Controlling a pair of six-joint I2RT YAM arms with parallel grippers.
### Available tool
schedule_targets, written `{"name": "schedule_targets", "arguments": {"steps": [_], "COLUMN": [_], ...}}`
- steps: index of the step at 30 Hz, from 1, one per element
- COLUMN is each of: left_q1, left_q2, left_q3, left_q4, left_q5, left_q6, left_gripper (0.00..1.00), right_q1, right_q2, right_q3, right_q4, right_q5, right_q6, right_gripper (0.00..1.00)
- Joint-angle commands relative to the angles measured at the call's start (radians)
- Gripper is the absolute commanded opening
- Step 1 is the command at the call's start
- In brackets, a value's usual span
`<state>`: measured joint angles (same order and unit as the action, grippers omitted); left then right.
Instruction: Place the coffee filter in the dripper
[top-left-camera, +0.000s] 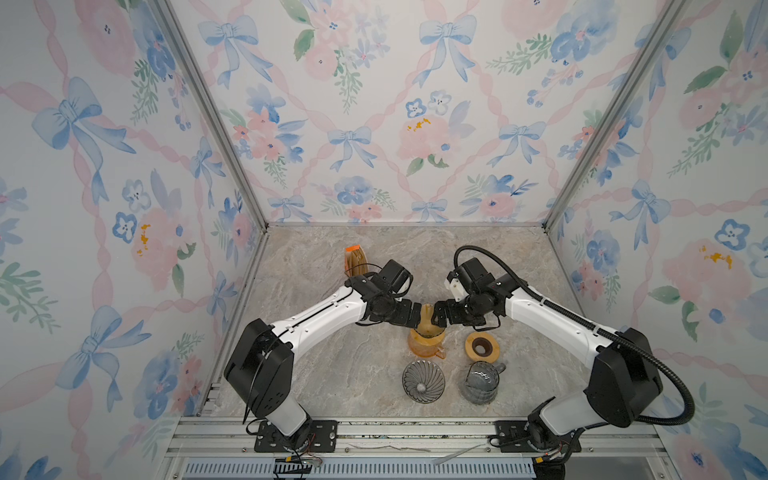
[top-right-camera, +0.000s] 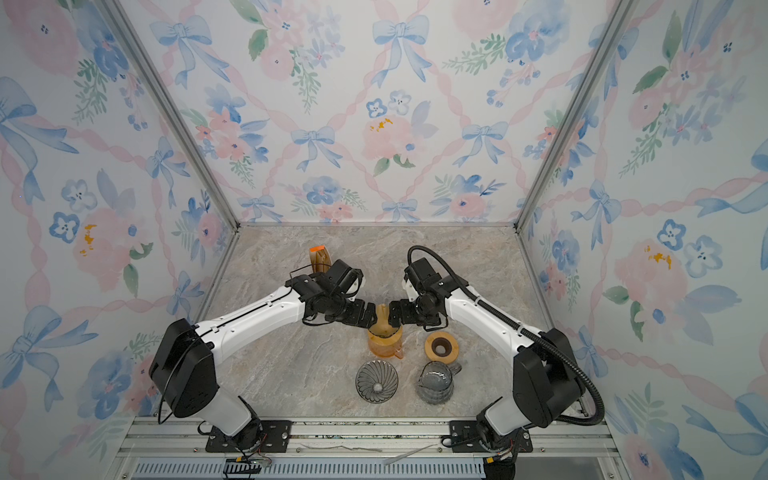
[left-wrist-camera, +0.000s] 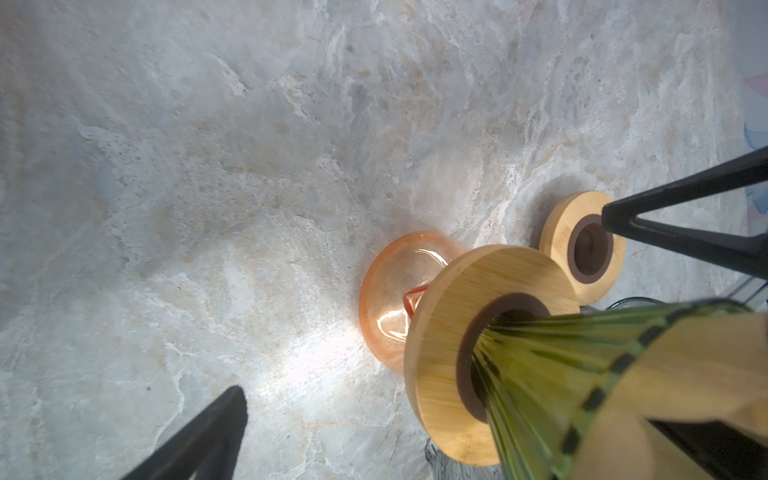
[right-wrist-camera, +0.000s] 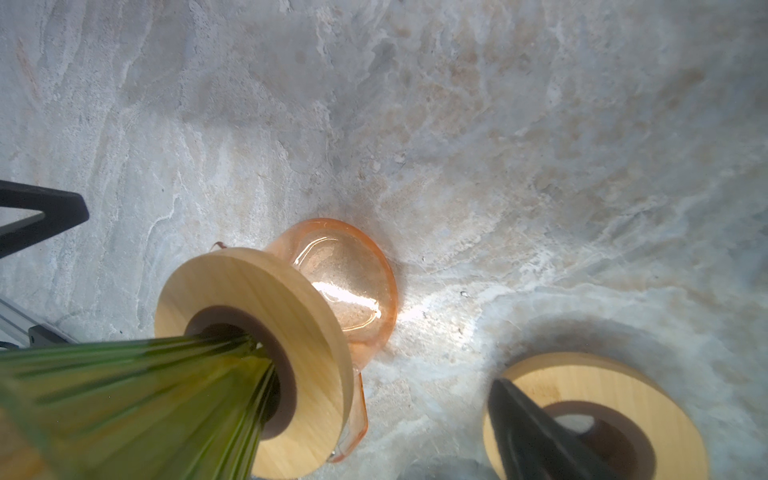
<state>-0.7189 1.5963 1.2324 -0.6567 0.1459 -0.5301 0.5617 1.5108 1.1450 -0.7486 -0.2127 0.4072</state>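
Crowding dripper (left-wrist-camera: 561, 365), left fingers (left-wrist-camera: 224, 415) cropped (filter (left-wrist-camera: 698, 365) blurred)

An orange glass carafe (top-left-camera: 424, 349) stands mid-way on the grey marbled tabletop (top-left-camera: 332, 332). On it sits a round wooden collar (left-wrist-camera: 449, 332) holding a green ribbed glass dripper (left-wrist-camera: 561, 374), with a brown paper coffee filter (top-left-camera: 426, 313) inside. A loose wooden ring (top-left-camera: 482, 345) lies just right. Before the carafe sits a grey ribbed glass cone (top-left-camera: 423, 381), and a grey glass pitcher (top-left-camera: 480, 384) is on its right. Behind, leftward, stands an orange-topped stack of brown filters (top-left-camera: 355, 261).

Glossy green glass dripper (left-wrist-camera: 552, 365), matt wooden collar (left-wrist-camera: 440, 328), glossy orange carafe (left-wrist-camera: 386, 286), stone-look tabletop (left-wrist-camera: 208, 166).
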Motion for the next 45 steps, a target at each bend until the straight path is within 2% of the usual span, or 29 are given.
{"name": "schedule_targets", "arguments": {"steps": [1, 13, 23, 32, 45], "left_q1": [0.008, 0.008, 0.012, 0.015, 0.015], "left_q2": [0.004, -0.024, -0.009, 0.014, 0.039], "left_q3": [0.006, 0.041, 0.048, 0.042, 0.053], "left_q4": [-0.026, -0.026, -0.027, -0.029, -0.032], "left_q5": [-0.004, 0.074, 0.051, 0.027, 0.027], "left_q6": [0.019, 0.030, 0.041, 0.041, 0.049], "left_gripper": [0.98, 0.98, 0.98, 0.98, 0.98], "right_q1": [-0.014, -0.013, -0.014, -0.022, -0.075], "right_q2": [-0.052, -0.080, -0.040, 0.012, 0.002], "right_q3": [-0.013, -0.013, 0.009, 0.030, -0.025], "right_q4": [-0.031, -0.013, 0.033, 0.056, 0.077], "right_q5": [0.013, -0.074, -0.149, -0.135, -0.137], "right_q6": [0.009, -0.012, -0.024, -0.009, -0.002], "right_gripper": [0.96, 0.96, 0.96, 0.96, 0.96]}}
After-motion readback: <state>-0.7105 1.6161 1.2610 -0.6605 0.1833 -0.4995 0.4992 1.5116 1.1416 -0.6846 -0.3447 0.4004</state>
